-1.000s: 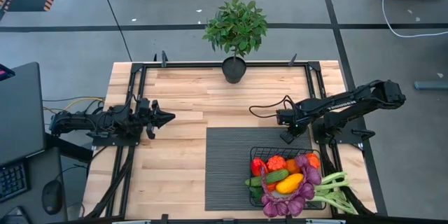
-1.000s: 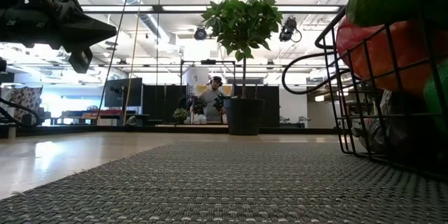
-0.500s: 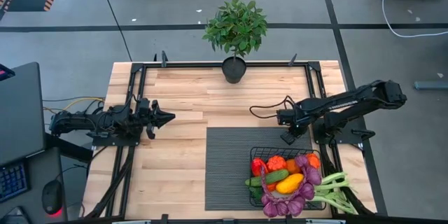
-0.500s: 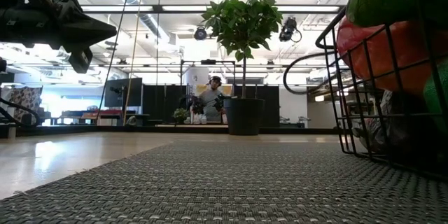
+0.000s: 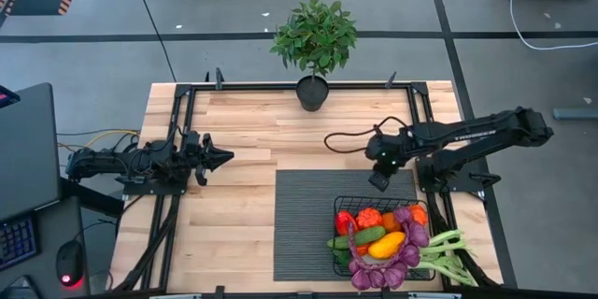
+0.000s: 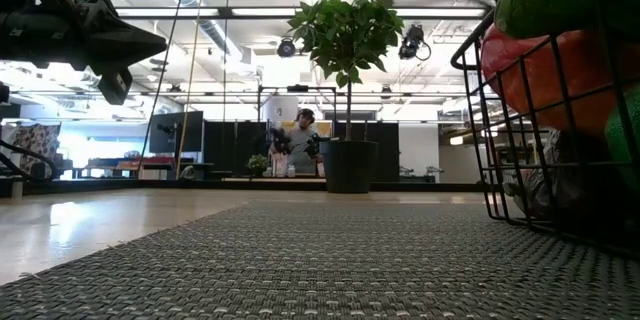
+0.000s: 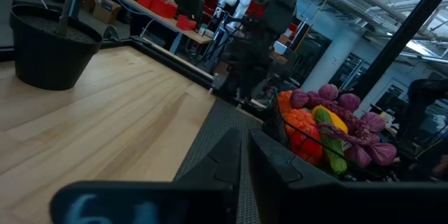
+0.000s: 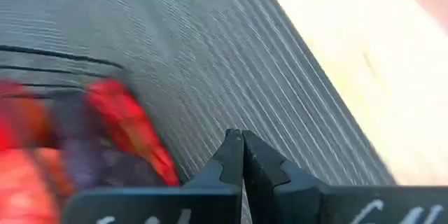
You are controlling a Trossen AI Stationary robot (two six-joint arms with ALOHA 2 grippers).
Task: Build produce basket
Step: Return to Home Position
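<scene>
Compared with the earlier frames, only the right arm is shifting: its elbow is swinging outward and its wrist is drawing slightly toward the far side of the table (image 5: 234,224), while the left arm is holding the same pose.

At the left, the left gripper (image 5: 222,158) is hovering well above bare wood. Its fingers are pressed together and are carrying nothing.

Toward the centre, the dark ribbed mat (image 5: 304,224) is lying flat on the near half of the table.

The basket (image 5: 369,200) is sitting on the mat's near right corner. The produce (image 5: 383,238) is filling it: red and orange pieces, a green cucumber, a yellow piece and a braid of purple onions. The leek (image 5: 447,248) is hanging out over the right rim.

The right gripper (image 5: 377,182) is hovering just beyond the basket's far rim, over the mat. Its fingers are closed tip to tip and are gripping nothing.

No loose produce is showing on the table or mat. Loading is therefore judged complete. Only parking the right arm clear of the basket appears to be outstanding.
</scene>
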